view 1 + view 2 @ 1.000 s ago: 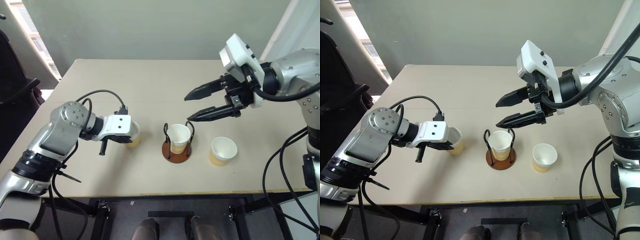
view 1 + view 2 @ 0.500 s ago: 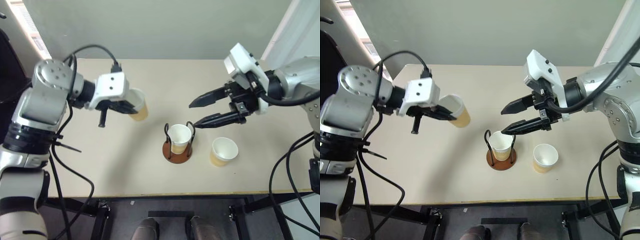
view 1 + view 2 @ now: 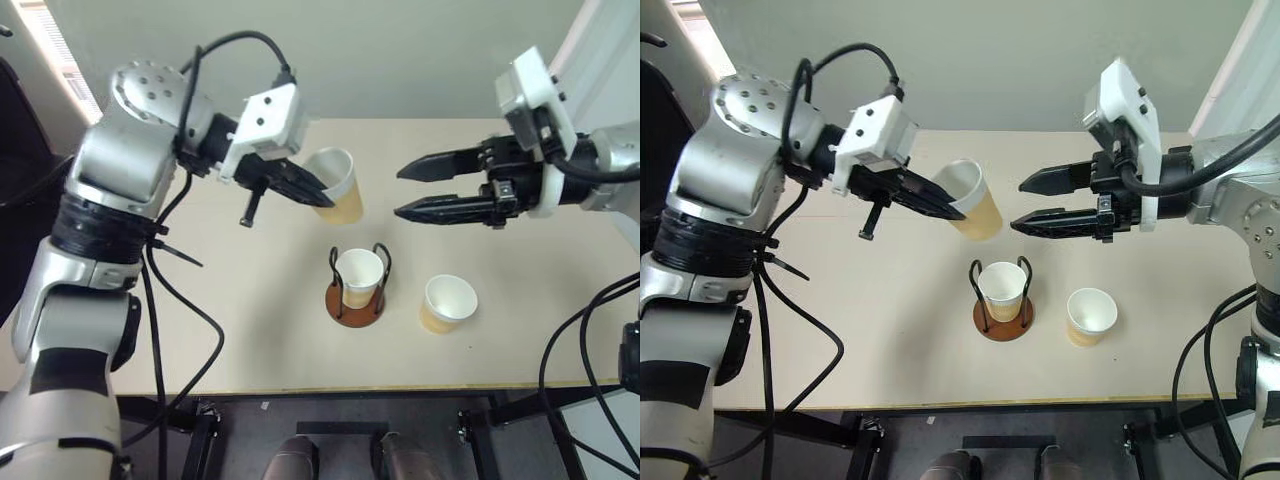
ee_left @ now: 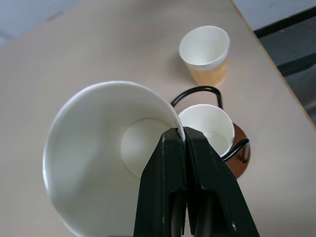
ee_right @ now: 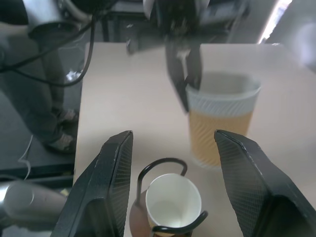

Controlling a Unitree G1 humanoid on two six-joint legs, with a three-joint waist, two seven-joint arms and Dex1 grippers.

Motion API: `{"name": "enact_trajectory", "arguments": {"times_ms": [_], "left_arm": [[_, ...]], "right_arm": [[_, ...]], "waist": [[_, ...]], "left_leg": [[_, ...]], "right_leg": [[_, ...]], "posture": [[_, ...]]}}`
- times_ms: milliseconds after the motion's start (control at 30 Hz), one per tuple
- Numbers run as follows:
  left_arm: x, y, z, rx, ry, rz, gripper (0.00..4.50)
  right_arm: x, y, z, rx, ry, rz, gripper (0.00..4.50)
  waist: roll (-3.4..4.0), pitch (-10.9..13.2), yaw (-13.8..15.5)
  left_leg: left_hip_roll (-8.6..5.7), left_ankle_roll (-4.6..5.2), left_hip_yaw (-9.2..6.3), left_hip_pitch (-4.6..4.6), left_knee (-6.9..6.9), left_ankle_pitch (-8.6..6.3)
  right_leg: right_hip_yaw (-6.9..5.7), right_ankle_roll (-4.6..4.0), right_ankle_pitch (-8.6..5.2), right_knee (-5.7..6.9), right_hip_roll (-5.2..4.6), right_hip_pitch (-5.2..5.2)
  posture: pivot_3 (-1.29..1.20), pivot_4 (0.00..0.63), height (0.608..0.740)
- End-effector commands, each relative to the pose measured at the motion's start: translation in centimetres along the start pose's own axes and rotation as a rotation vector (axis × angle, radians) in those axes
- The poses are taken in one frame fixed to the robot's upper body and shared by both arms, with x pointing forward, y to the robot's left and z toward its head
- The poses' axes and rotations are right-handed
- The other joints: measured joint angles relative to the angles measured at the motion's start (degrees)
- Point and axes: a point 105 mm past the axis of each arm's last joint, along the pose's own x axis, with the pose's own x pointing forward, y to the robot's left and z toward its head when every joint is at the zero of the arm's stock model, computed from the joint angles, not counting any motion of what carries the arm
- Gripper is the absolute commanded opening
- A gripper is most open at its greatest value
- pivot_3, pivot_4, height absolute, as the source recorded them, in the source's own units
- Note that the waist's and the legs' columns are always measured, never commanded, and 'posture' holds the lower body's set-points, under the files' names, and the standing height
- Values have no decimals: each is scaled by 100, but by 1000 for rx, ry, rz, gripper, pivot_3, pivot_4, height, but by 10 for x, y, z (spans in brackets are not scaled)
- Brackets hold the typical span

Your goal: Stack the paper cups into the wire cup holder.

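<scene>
Fingers of left gripper (image 3: 318, 194) pinch rim of lifted cup (image 3: 339, 187), upper centre; right gripper (image 3: 408, 192) wide, empty. One cup (image 3: 359, 275) sits in wire cup holder (image 3: 354, 304); third cup (image 3: 447, 302) waits lower right on table (image 3: 250, 330). Two remain to stack.

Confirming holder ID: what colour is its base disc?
Reddish-brown, on the wire cup holder; the left eye view shows it best.

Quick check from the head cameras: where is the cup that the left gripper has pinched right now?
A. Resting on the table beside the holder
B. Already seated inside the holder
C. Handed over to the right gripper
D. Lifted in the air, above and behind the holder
D: the left gripper is shut on the rim of the paper cup, which hangs above the table, higher than the wire cup holder.
</scene>
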Motion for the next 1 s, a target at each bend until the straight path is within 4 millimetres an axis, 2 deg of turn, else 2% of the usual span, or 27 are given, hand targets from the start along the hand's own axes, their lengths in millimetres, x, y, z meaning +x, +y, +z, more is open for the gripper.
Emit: {"name": "enact_trajectory", "arguments": {"times_ms": [33, 100, 167, 267, 300, 333, 600, 867, 1000], "left_arm": [[-3, 1, 11, 65, -2, -47, 60], [1, 2, 11, 71, -6, -67, 60], [6, 2, 13, 78, -15, -89, 0], [14, 2, 18, 85, -35, -128, 0], [16, 2, 19, 86, -39, -136, 0], [18, 1, 21, 90, -44, -149, 0], [23, -7, 26, 90, -35, -223, 0], [33, -15, 5, 87, 26, -265, 0], [39, -14, 3, 81, 13, -266, 0]], "right_arm": [[-13, 5, 4, -12, 5, -36, 2706], [-18, 6, -1, 7, 33, -49, 2706], [-23, 8, -9, 24, 81, -57, 3049], [-31, 13, -19, 32, 160, -53, 3844], [-32, 13, -20, 31, 176, -51, 4304], [-34, 14, -20, 26, 188, -50, 4465], [-37, 8, -16, -31, 202, -61, 4465], [-37, 6, -14, -44, 190, -63, 4465], [-36, 7, -14, -41, 186, -60, 4465]], "waist": [[0, 0, 10], [0, 0, 15], [0, 0, 27], [0, 0, 57], [0, 0, 62], [0, 0, 60], [4, 0, 55], [5, 0, 93], [5, 1, 99]], "left_leg": [[0, 1, 0, -2, 1, -1], [-2, 4, 2, -8, 4, -3], [-3, 5, 2, -10, 8, -3], [-4, 7, 1, -20, 11, -5], [-4, 8, 0, -25, 12, -5], [-3, 11, 1, -30, 14, -7], [-2, 38, 9, -57, 51, -23], [-10, 63, 9, -65, 81, -38], [-11, 65, 8, -63, 90, -40]], "right_leg": [[1, 2, 1, -3, 0, 0], [1, 9, 0, -8, -2, 0], [2, 14, -2, -12, -2, 1], [1, 23, 0, -23, -2, 1], [0, 27, 1, -30, -3, 0], [1, 33, 5, -39, -4, 1], [5, 59, 17, -77, -1, 1], [4, 76, 20, -86, -7, 12], [6, 82, 22, -85, -14, 19]], "posture": [[0, 150, 740], [0, 150, 740], [0, 150, 740], [0, 150, 740], [0, 150, 740], [0, 150, 740], [0, 150, 740], [0, 150, 740], [0, 150, 740]]}}
